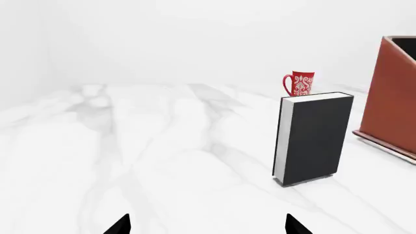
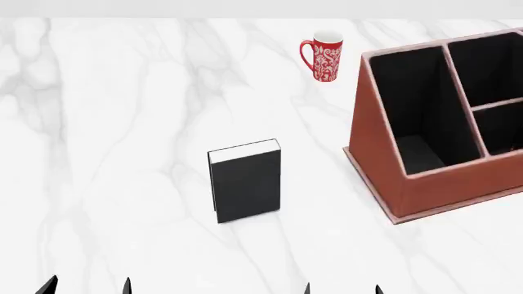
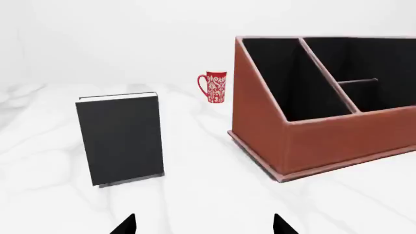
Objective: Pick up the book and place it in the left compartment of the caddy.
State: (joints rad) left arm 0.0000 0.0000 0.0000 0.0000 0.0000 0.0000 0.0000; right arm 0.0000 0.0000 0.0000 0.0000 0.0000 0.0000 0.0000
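Only the black fingertips of the left gripper (image 2: 87,286) and of the right gripper (image 2: 342,288) are seen at the near edge of the head view. On each gripper the tips are spread apart and nothing is held between them, so both are judged to be released.

The book (image 2: 245,180) is standing upright on the white marble table (image 2: 122,153), untouched, well in front of both grippers. The caddy (image 2: 384,177) is placed beside the book, apart from it, and the left compartment (image 2: 417,116), the long black slot, is seen empty. A red mug (image 2: 324,56) is standing farther back.

The picking step is not yet begun. For the next move, one gripper must be brought forward to the book and closed across its covers.
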